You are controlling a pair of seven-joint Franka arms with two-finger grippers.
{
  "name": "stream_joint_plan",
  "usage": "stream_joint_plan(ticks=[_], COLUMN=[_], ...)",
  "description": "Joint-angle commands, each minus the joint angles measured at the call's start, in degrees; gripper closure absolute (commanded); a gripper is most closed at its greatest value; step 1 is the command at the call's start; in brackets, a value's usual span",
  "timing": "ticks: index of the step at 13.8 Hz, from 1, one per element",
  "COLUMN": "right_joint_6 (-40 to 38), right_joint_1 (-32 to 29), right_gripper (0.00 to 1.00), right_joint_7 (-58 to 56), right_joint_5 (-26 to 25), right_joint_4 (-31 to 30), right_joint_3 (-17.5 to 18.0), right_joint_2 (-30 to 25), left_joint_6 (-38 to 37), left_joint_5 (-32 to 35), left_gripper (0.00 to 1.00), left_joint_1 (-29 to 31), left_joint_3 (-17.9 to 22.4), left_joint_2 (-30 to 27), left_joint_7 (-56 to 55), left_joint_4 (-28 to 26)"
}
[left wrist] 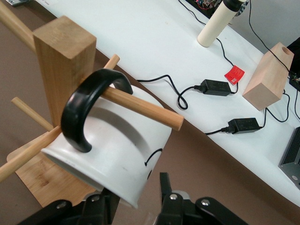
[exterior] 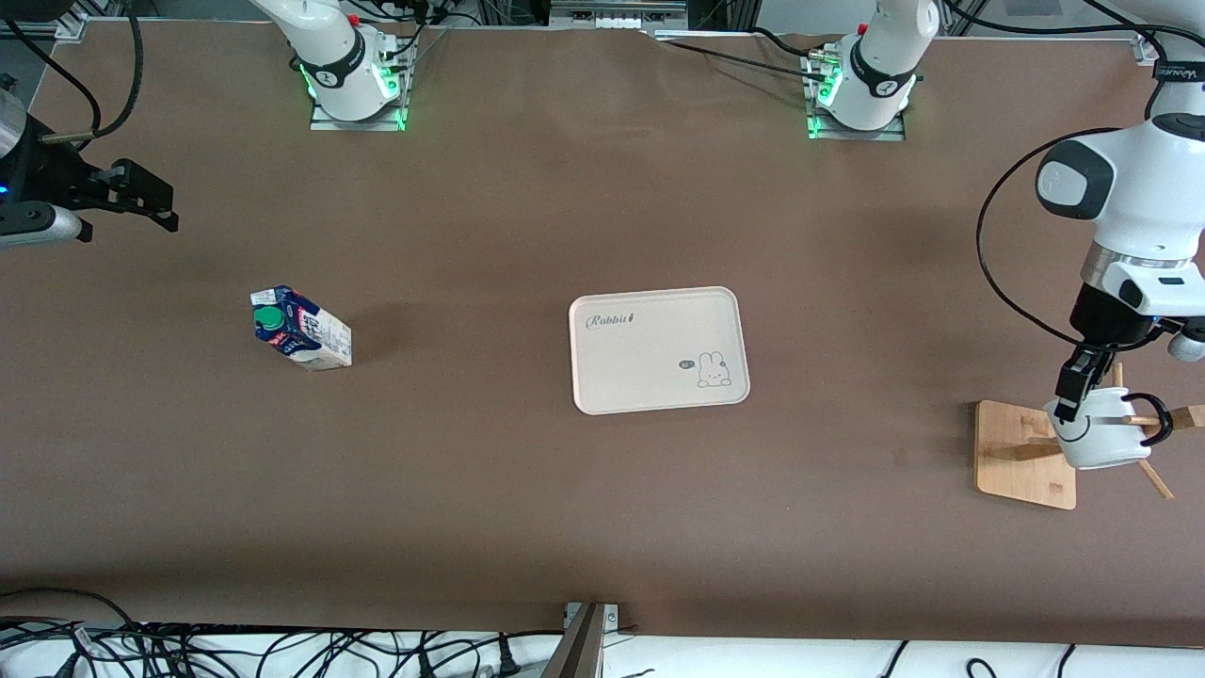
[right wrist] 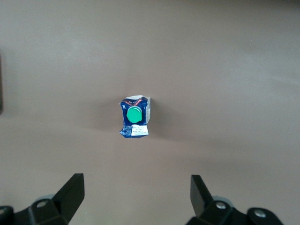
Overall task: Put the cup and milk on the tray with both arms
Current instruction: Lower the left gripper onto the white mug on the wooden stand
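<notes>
The cup (exterior: 1097, 438) hangs by its black handle (left wrist: 89, 110) on a peg of a wooden stand at the left arm's end of the table. My left gripper (exterior: 1070, 394) is open at the cup's rim (left wrist: 137, 190), with one finger inside the mouth and the other outside the wall, a gap showing. The milk (exterior: 301, 330) stands upright on the table toward the right arm's end. My right gripper (exterior: 160, 202) is open and empty, up in the air, with the milk (right wrist: 135, 117) below it (right wrist: 136, 180). The tray (exterior: 640, 372) lies bare at mid-table.
The wooden stand's base (exterior: 1021, 452) and post (left wrist: 63, 61) carry several pegs (left wrist: 140, 108) sticking out around the cup. Off the table's edge, a white surface holds cables, power adapters (left wrist: 213, 87) and a wooden block (left wrist: 269, 77).
</notes>
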Motion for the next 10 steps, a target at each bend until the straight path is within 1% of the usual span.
stream_joint_plan(ticks=[1,2,3,6,8,10], right_joint_6=[-0.5,-0.4,-0.4,-0.8,-2.2,-2.6], right_joint_1=[0.3,-0.2,-0.2,0.4,1.5,1.9], right_gripper=[0.00,0.00,0.00,0.00,0.00,0.00], right_joint_7=[0.9,0.5,0.0,0.0,-0.2,0.2], right_joint_5=[-0.9,-0.5,-0.5,-0.5,-1.0,-0.6], right_joint_4=[1.3,1.3,1.7,2.4,2.4,1.6], right_joint_3=[-0.1,-0.3,-0.5,-0.1,0.0,0.0], right_joint_2=[0.5,1.2,2.3,5.2,9.9,10.7], left_joint_6=[-0.1,-0.1,-0.1,-0.3,-0.5,-0.8], left_joint_5=[-1.1,-1.2,-1.2,-1.1,-1.0,-0.9], left_gripper=[0.71,0.79,0.81,0.83,0.83,0.88], left_joint_1=[0.0,0.0,0.0,0.0,0.0,0.0], left_joint_3=[-0.4,-0.7,-0.7,-0.8,-1.2,-1.8], left_joint_2=[0.4,0.5,0.4,0.3,0.2,0.0], left_joint_7=[1.9,1.8,1.9,1.8,1.8,1.8], left_joint_4=[1.4,1.5,1.5,1.8,1.9,2.2])
